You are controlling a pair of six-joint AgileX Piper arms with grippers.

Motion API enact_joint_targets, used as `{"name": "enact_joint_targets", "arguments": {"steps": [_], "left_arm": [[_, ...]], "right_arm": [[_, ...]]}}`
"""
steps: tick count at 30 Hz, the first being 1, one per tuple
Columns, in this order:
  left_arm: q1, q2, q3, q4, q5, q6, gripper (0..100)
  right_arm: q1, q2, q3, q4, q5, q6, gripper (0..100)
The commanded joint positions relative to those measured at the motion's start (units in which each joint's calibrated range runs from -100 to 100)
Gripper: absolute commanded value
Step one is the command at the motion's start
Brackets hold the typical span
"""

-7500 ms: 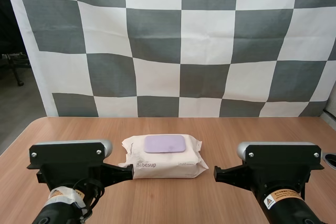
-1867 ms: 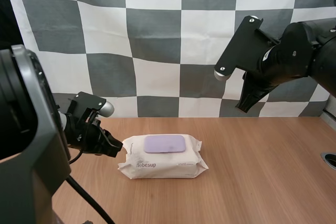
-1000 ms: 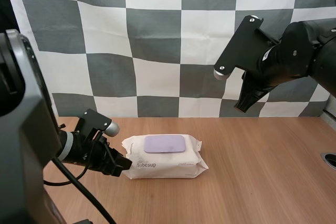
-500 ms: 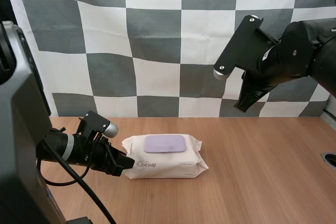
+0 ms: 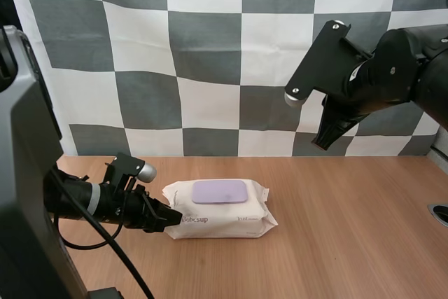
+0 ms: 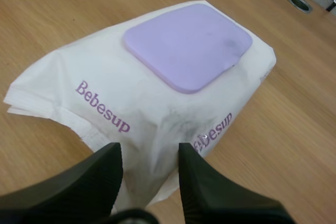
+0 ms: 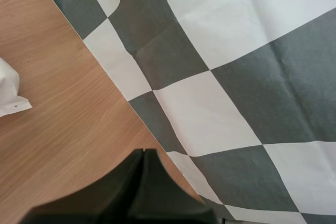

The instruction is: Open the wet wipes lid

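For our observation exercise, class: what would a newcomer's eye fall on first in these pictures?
The white wet wipes pack lies in the middle of the table, its lilac lid shut flat. The left gripper sits low at the pack's left end, fingers open around its corner. The right gripper hangs high over the table's right side, fingers together.

My left arm [image 5: 84, 199] reaches low, jaws parted; my right arm [image 5: 392, 75] is held high, jaws pressed together.
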Motion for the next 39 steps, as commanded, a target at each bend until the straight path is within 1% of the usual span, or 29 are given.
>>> {"name": "enact_joint_targets", "arguments": {"steps": [1,7,9,13,16,17,19,22,23,24,26,27,28,30,31,33,35,37,39], "left_arm": [[0.06,0.83,-0.14,-0.08,1.0,0.98,58],[0.0,1.75,-0.28,-1.21,4.51,0.98,58],[-0.29,1.75,-0.28,-1.46,3.82,0.98,58],[-2.38,2.01,-0.28,-1.35,1.5,0.98,58],[-4.25,2.01,-0.28,-1.35,-2.65,0.98,58],[-4.66,2.01,-0.28,-1.35,-3.58,0.98,58],[-5.34,2.01,-0.28,-1.71,-4.58,0.98,58],[-5.41,2.01,-0.28,-2.52,-5.7,0.98,57],[-5.41,2.01,-0.28,-2.52,-6.09,0.98,54],[-5.41,2.01,-0.28,-2.65,-6.69,0.98,47],[-5.41,2.01,-0.28,-2.67,-7.7,0.98,25],[-5.41,2.01,-0.28,-2.67,-7.7,0.98,9],[-5.41,2.01,-0.28,-2.67,-7.7,0.98,0],[-5.41,2.01,-0.28,-2.02,-7.52,0.98,0],[-5.41,2.01,-0.28,-1.37,-7.52,0.98,0],[-5.41,2.01,-0.14,-0.33,-7.15,0.98,0],[-5.41,2.01,-0.14,0.81,-5.74,0.98,0],[-5.41,2.01,-0.14,1.4,-3.05,0.09,0],[-5.41,2.01,-0.14,1.4,0.64,-0.87,0]], "right_arm": [[0.04,0.04,-0.02,0.03,-0.04,-0.01,0],[0.04,0.04,-0.02,0.03,-0.04,-0.01,0],[0.04,0.04,-0.02,0.03,-0.04,-0.01,0],[0.04,0.04,-0.02,0.03,-0.04,-0.01,0],[0.04,0.04,-0.02,0.03,-0.04,-0.01,0],[0.04,0.04,-0.02,0.03,-0.04,-0.01,0],[0.04,0.04,-0.02,0.03,-0.04,-0.01,0],[0.04,0.04,-0.02,0.03,-0.04,-0.01,0],[0.04,0.04,-0.02,0.03,-0.04,-0.01,0],[0.04,0.04,-0.02,0.03,-0.04,-0.01,0],[0.04,0.04,-0.02,0.03,-0.04,-0.01,0],[0.04,0.04,-0.02,0.03,-0.04,-0.01,0],[0.04,0.04,-0.02,0.03,-0.04,-0.01,0],[0.04,0.19,-0.02,-0.04,2.3,-0.5,0],[0.04,0.19,-0.02,0.33,4.8,-2.48,0],[0.11,0.71,-0.02,3.66,10.62,-9.89,0],[0.11,1.13,0.09,8.81,17.03,-18.11,0],[0.11,1.47,0.24,15.96,23.11,-27.02,0],[0.11,1.61,1.62,22.54,26.2,-34.23,0]]}}
